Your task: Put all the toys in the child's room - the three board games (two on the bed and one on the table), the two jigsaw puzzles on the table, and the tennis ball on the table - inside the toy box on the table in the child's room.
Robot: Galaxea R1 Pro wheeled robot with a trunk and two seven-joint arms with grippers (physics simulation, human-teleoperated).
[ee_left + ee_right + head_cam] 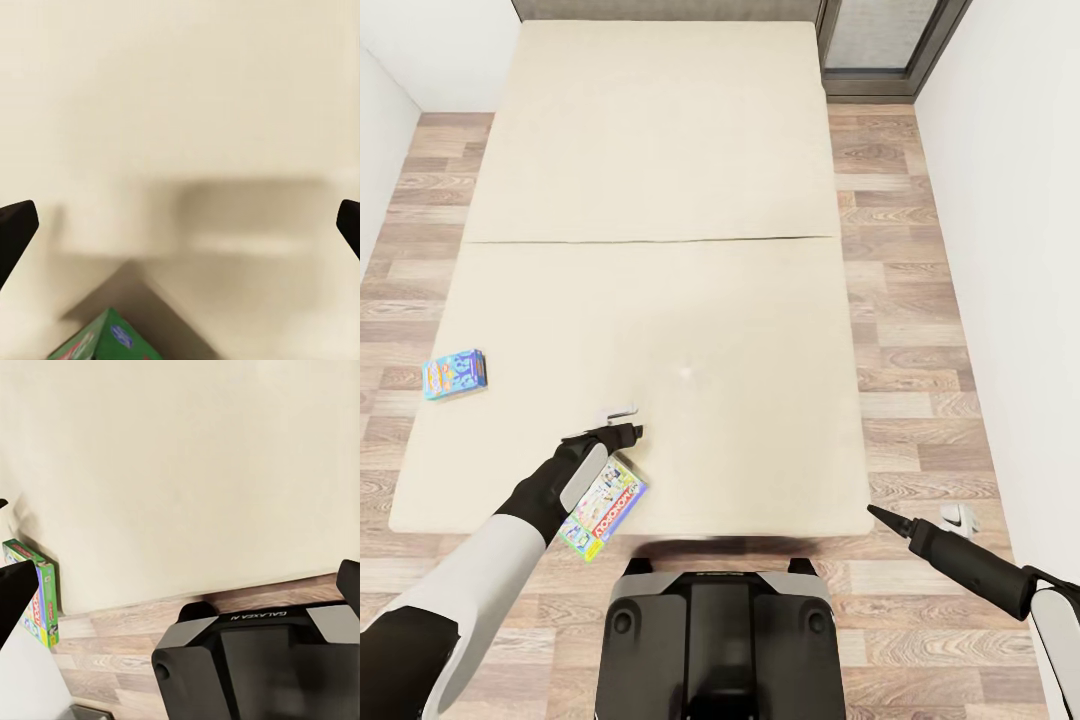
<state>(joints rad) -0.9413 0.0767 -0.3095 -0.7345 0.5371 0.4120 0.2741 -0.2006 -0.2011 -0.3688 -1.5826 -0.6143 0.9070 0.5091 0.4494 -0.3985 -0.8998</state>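
looks like it's going for the monopoly box (604, 507) at the bed's (760, 330) near edge, lower left of frame, left gripper (622, 420) hovering just past it with jaws apart, so next it needs to drop back over the box and close.

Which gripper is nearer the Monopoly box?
Left. The left gripper hovers just past the Monopoly box over the bed; the right gripper hangs off the bed's corner, well away.
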